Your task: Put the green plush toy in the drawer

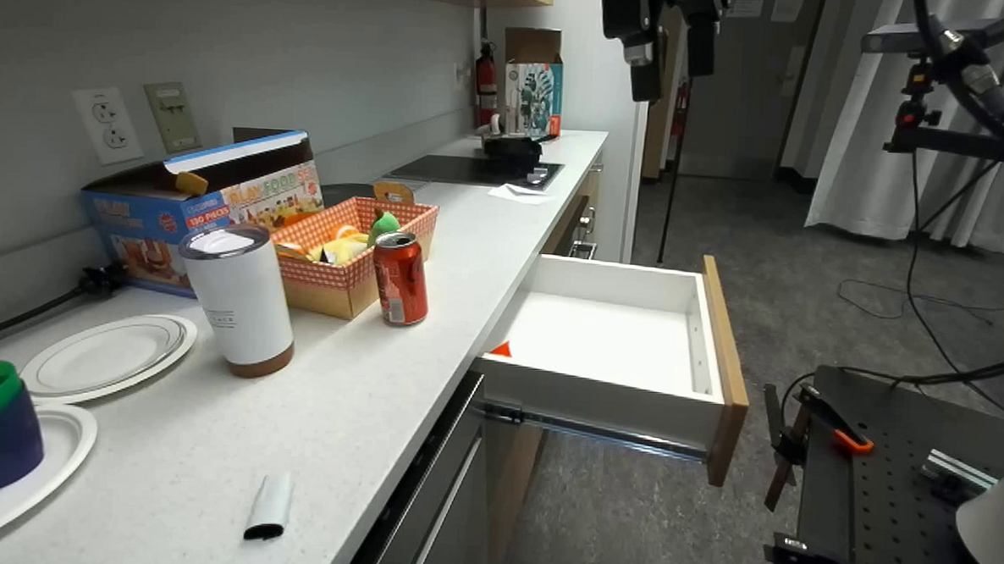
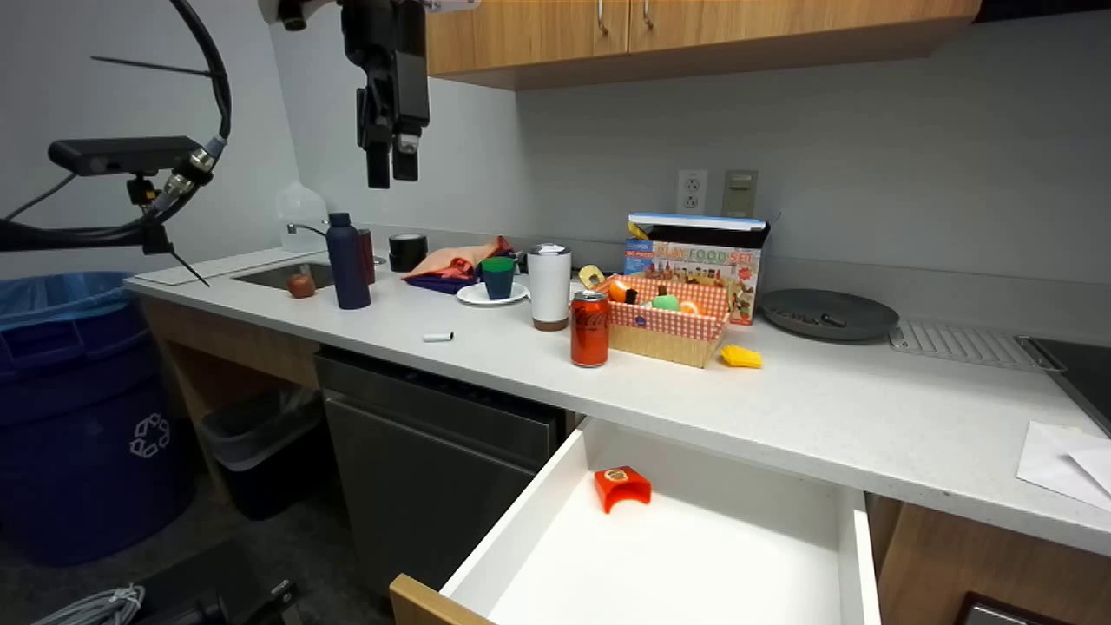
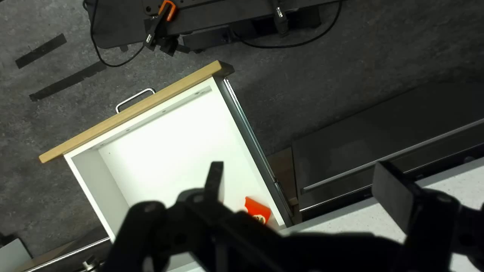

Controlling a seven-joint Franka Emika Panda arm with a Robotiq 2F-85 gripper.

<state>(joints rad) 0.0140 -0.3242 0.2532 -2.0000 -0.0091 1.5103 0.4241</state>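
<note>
The green plush toy, a small bright green lump, lies among other toys in the checked basket; it shows in both exterior views (image 1: pixel 383 225) (image 2: pixel 666 302). It is out of the wrist view. The drawer (image 1: pixel 724 368) is pulled open, with a white inside and a wood-coloured front; it also shows in an exterior view (image 2: pixel 712 555) and in the wrist view (image 3: pixel 177 143). A red piece (image 2: pixel 622 488) lies in its back corner. My gripper (image 1: pixel 672 69) (image 2: pixel 392 169) hangs high above the counter and drawer, fingers apart and empty; the wrist view shows the wide gap (image 3: pixel 300 185).
The basket (image 2: pixel 660 345) stands on the counter with a red can (image 2: pixel 590 328) and a white tumbler (image 2: pixel 548 286) beside it. A play food box (image 2: pixel 694 256) stands behind. A yellow piece (image 2: pixel 740 356) and a dark pan (image 2: pixel 829 314) are on the basket's far side from the can.
</note>
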